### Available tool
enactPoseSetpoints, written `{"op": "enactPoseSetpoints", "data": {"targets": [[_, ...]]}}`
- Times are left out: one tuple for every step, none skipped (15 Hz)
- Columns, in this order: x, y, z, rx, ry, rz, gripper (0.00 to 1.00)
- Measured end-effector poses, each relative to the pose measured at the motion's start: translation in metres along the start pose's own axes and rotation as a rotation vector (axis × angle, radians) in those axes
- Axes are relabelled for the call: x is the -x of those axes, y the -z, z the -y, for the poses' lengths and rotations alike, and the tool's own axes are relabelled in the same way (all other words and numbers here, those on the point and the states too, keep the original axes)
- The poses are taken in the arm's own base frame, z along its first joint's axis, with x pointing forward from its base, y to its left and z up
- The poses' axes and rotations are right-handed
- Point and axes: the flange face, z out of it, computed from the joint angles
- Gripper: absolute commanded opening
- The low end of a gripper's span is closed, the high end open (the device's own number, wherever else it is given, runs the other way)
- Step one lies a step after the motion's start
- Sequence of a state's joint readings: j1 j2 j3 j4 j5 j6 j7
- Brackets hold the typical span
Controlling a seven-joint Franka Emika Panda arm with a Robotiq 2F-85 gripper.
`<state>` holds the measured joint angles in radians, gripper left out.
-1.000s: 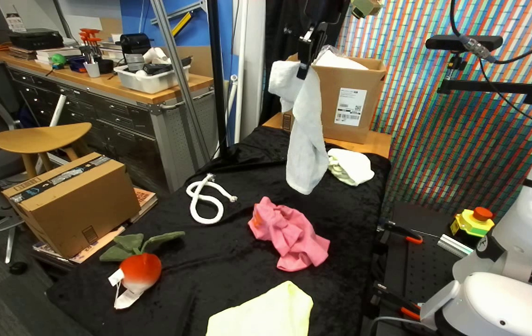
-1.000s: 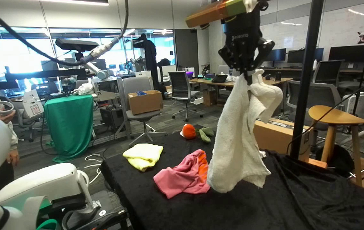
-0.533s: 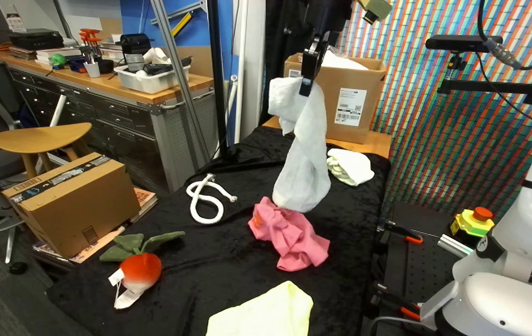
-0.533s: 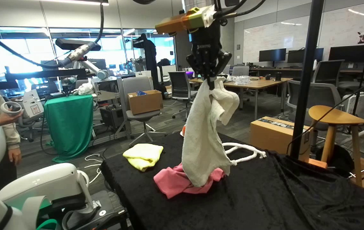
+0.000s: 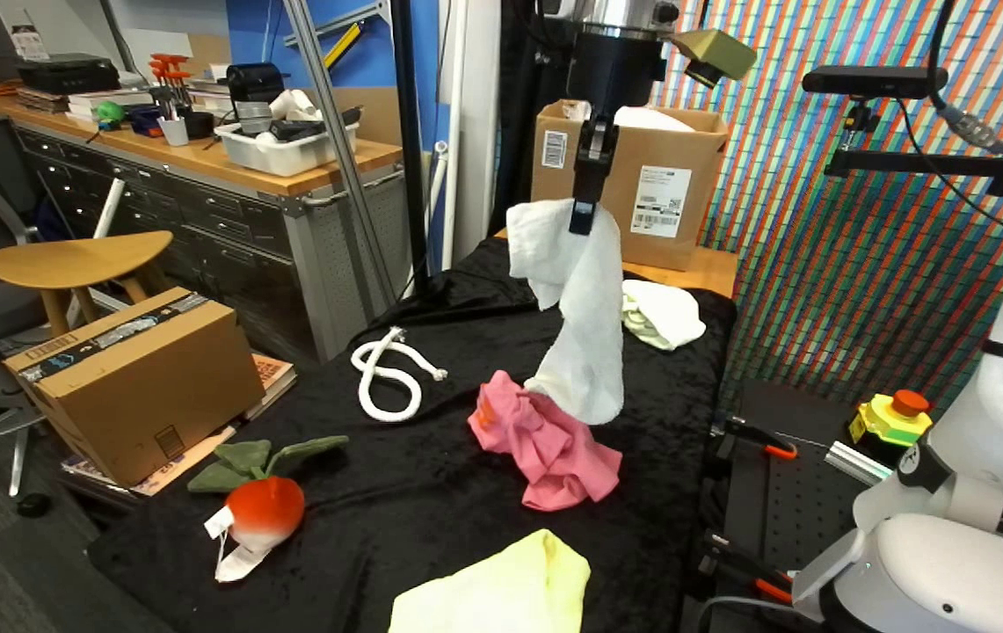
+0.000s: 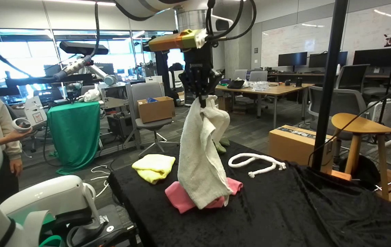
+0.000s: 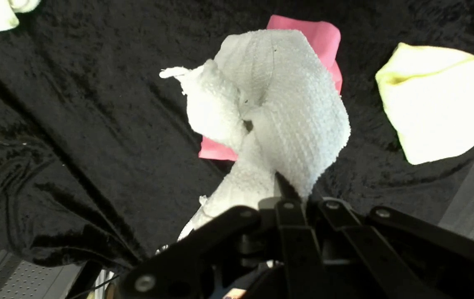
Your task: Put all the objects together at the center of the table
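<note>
I'm pinching this white cloth (image 6: 199, 157) up top w/ my gripper (image 6: 202, 101), prob. best spot; it's looking light & soft.

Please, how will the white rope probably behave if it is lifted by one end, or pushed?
The white rope would probably droop and uncurl, since it lies in loose bends. If pushed, it may bend rather than roll, being spread flat on the black-draped table.
</note>
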<state>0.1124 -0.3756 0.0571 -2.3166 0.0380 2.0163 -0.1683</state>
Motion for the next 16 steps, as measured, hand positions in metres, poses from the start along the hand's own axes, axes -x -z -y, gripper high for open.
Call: {"op": "enactPoseSetpoints", "data": {"targets": [[0.001, -0.007, 0.008, 0.001, 0.009, 0.013, 0.03], [0.001, -0.015, 0.015, 0.002, 0.015, 0.024, 0.03], [0.001, -0.023, 0.02, 0.002, 0.02, 0.038, 0.02], [0.001, -0.03, 0.024, 0.002, 0.019, 0.051, 0.02], [-0.001, -0.037, 0.028, 0.003, 0.008, 0.054, 0.03], [-0.004, -0.044, 0.03, 0.005, -0.005, 0.054, 0.02], [-0.008, -0.052, 0.033, 0.005, -0.017, 0.056, 0.02], [-0.011, -0.059, 0.035, 0.005, -0.029, 0.058, 0.03], [-0.015, -0.068, 0.036, 0.004, -0.041, 0.06, 0.03], [-0.018, -0.076, 0.036, 0.002, -0.054, 0.061, 0.03], [-0.022, -0.085, 0.035, 0.001, -0.069, 0.062, 0.03], [-0.026, -0.093, 0.033, 0.002, -0.085, 0.063, 0.03], [-0.029, -0.102, 0.029, 0.006, -0.103, 0.066, 0.03], [-0.032, -0.111, 0.026, 0.011, -0.122, 0.071, 0.03], [-0.035, -0.119, 0.021, 0.017, -0.141, 0.078, 0.03], [-0.037, -0.127, 0.016, 0.023, -0.158, 0.09, 0.03]]}}
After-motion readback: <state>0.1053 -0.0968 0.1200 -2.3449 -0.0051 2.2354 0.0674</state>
